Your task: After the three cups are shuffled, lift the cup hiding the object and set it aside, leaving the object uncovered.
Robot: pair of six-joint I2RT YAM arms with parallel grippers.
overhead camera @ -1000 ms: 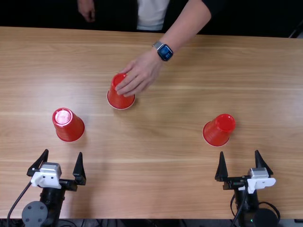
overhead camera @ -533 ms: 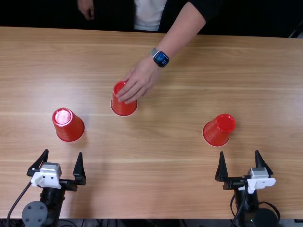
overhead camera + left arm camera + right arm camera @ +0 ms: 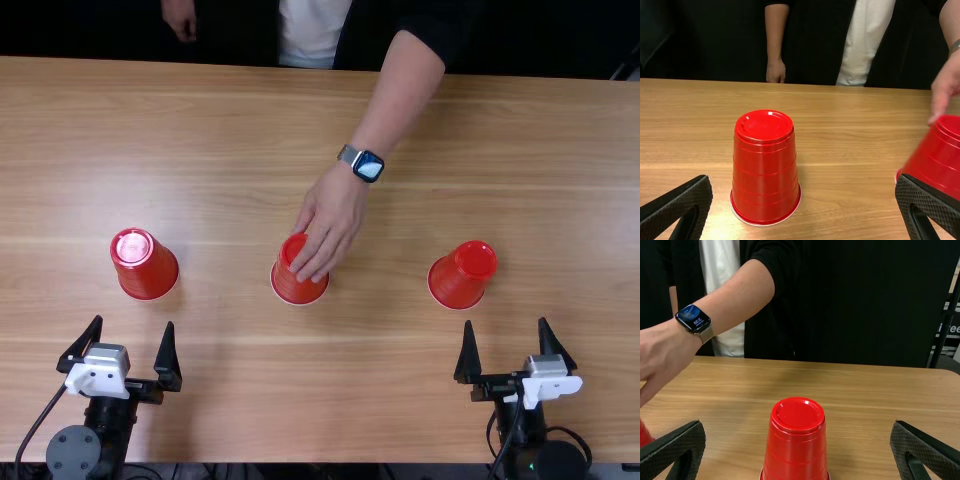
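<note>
Three red cups stand upside down on the table. The left cup (image 3: pixel 143 265) (image 3: pixel 765 167) is just beyond my left gripper (image 3: pixel 127 345), which is open. The right cup (image 3: pixel 463 274) (image 3: pixel 796 440) stands just beyond my right gripper (image 3: pixel 507 346), also open. A person's hand (image 3: pixel 328 230) rests on the middle cup (image 3: pixel 297 279) (image 3: pixel 936 155), with a watch (image 3: pixel 362 163) (image 3: pixel 693 317) on the wrist. The hidden object is covered by a cup.
The wooden table (image 3: pixel 320 110) stretches far behind the cups. The person's forearm (image 3: pixel 400 90) crosses it from the far edge.
The person's hand has slid the middle cup toward me and to the right, into line with the other two cups. Both grippers have stayed still.
</note>
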